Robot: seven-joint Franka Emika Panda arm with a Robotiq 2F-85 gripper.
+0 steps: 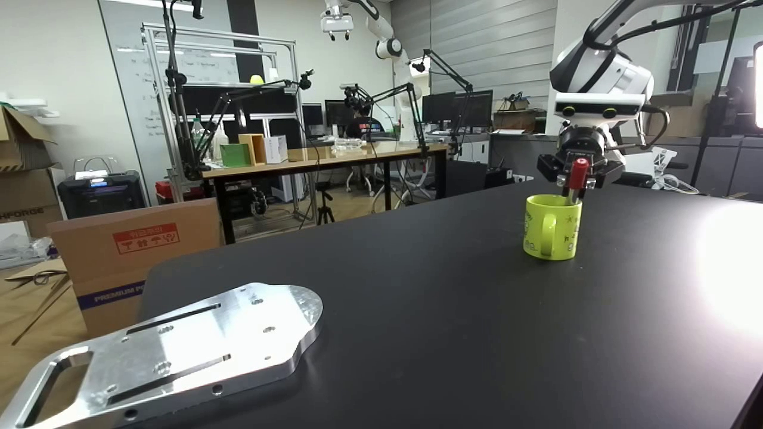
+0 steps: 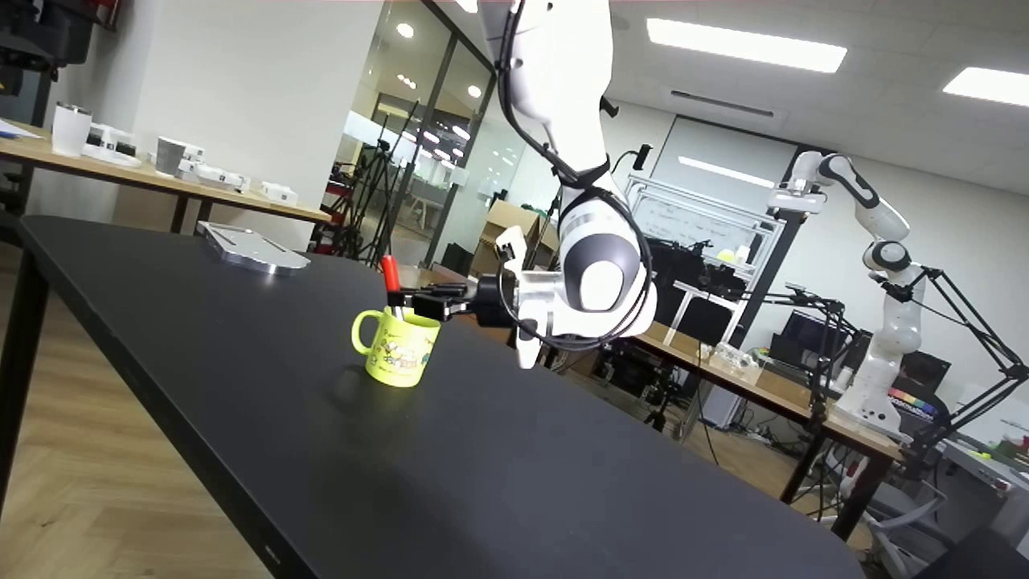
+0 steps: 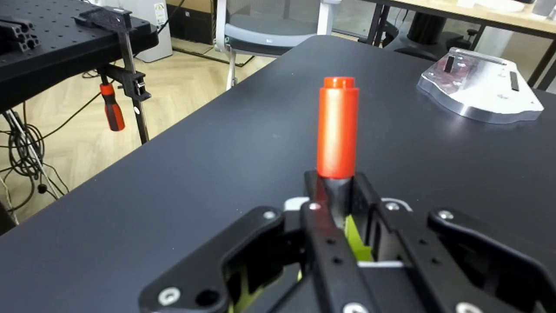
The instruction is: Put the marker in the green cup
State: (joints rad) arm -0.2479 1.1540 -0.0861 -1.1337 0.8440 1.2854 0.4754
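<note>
Nearest in the wrist view, the black two-fingered claw (image 3: 337, 191) is pinched around a thin marker (image 3: 338, 132), red at the top and silver-grey below. In both exterior views its lower part dips into the bright yellow-green cylindrical cup (image 2: 402, 351), tip hidden. The cup stands on the matte black desk (image 3: 208, 174); farther off lies a silvery metal plate (image 3: 484, 87), then a grey-and-white chair (image 3: 273, 34).

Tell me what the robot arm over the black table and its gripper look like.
The arm is white and rounded, with dark grey bands and black cables along it. A white-and-black bar near its end shows two yellowish, lens-like circles. The gripper is mostly black, with angular, jointed fingers and silvery screws.
</note>
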